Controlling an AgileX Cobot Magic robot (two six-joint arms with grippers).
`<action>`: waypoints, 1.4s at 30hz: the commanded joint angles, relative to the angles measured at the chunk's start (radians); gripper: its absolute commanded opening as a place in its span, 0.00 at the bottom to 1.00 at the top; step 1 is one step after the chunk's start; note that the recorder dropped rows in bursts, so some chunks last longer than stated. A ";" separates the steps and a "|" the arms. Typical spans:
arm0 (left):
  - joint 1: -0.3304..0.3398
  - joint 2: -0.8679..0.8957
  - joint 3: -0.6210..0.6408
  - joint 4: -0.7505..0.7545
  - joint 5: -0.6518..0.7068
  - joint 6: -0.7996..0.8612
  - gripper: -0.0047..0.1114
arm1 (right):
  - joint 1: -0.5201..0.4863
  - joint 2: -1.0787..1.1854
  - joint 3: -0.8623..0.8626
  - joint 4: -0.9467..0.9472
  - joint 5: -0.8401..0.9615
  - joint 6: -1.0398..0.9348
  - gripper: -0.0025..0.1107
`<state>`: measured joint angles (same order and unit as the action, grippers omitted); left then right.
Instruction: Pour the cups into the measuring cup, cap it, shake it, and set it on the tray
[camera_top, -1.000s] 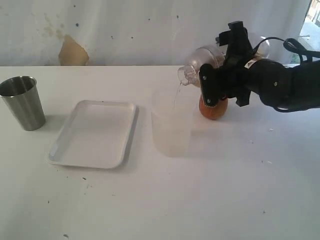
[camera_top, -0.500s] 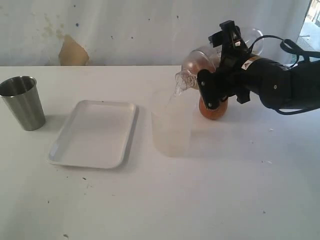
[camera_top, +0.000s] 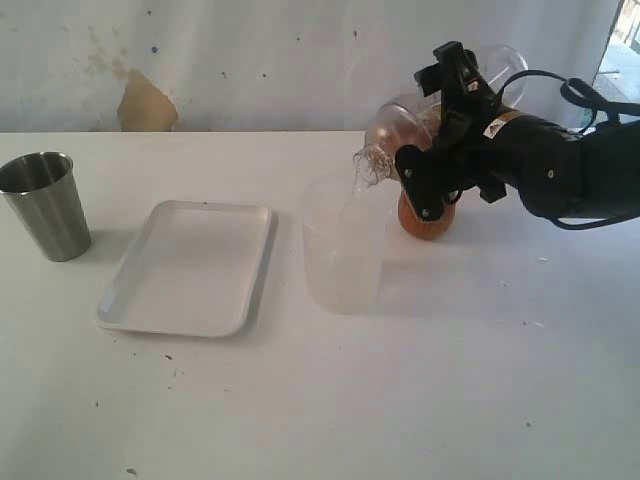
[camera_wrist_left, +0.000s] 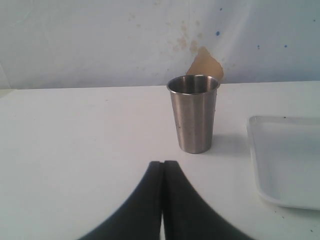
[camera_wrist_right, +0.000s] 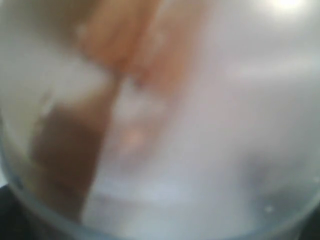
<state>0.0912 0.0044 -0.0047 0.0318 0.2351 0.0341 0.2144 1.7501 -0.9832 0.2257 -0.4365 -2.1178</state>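
While the open clear flask lies tilted in the right hand's (camera_top: 436, 125) wide grasp, neck over the frosted plastic cup (camera_top: 345, 255), it looks light, stiff and slick; a mid-body hold seems safest. The left hand (camera_wrist_left: 162, 200) is closed and empty.

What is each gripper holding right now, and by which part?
The right gripper grips a clear narrow-necked vessel around its wide body, neck tilted over the frosted cup. The left gripper is shut on nothing.
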 joint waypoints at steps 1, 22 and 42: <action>-0.003 -0.004 0.005 -0.008 -0.002 -0.003 0.04 | -0.006 -0.015 -0.017 -0.002 -0.108 -0.013 0.02; -0.003 -0.004 0.005 -0.008 -0.002 -0.003 0.04 | -0.006 0.022 -0.054 -0.053 -0.160 -0.013 0.02; -0.003 -0.004 0.005 -0.008 -0.002 -0.003 0.04 | -0.006 0.022 -0.056 -0.077 -0.223 -0.013 0.02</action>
<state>0.0912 0.0044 -0.0047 0.0318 0.2351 0.0341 0.2144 1.7875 -1.0242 0.1565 -0.5773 -2.1178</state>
